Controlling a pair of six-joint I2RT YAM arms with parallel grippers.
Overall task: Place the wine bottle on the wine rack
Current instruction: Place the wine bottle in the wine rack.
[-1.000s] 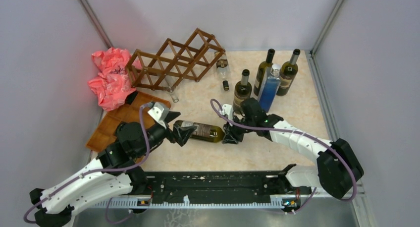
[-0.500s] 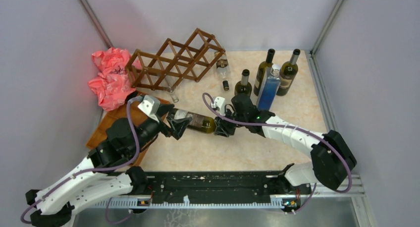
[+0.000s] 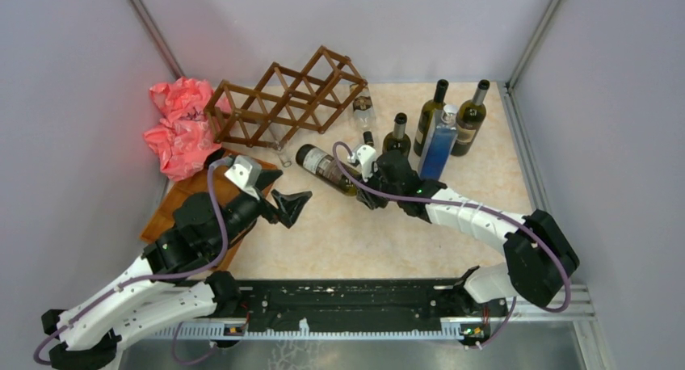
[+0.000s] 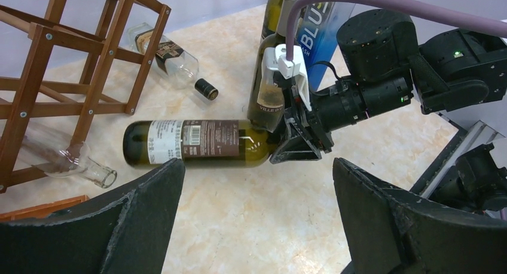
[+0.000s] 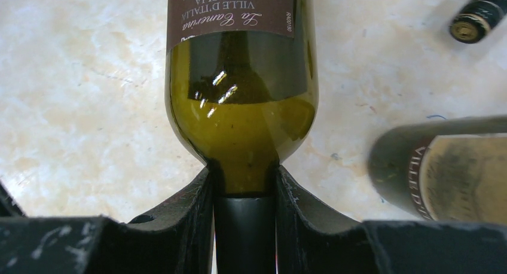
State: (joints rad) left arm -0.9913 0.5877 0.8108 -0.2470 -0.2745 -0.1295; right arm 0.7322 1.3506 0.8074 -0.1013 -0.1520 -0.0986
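The wine bottle (image 3: 325,167) is dark green with a brown label and lies slanted, base toward the wine rack. My right gripper (image 3: 365,189) is shut on its neck; in the right wrist view both fingers (image 5: 197,197) press the neck just below the bottle (image 5: 241,100) shoulder. The wine rack (image 3: 283,102), a dark brown lattice, stands at the back left, and its slats (image 4: 54,76) fill the upper left of the left wrist view. My left gripper (image 3: 292,203) is open and holds nothing. It sits just in front of the bottle (image 4: 197,143).
Three dark bottles (image 3: 430,114) and a blue bottle (image 3: 440,146) stand upright at the back right, close behind my right arm. A clear bottle (image 3: 361,105) lies by the rack's right end. A pink bag (image 3: 179,129) and a brown tray (image 3: 179,202) are on the left.
My right gripper has carried the bottle back toward the rack, swinging its base out from between the left jaws. The left arm rose a little, then stayed, still open.
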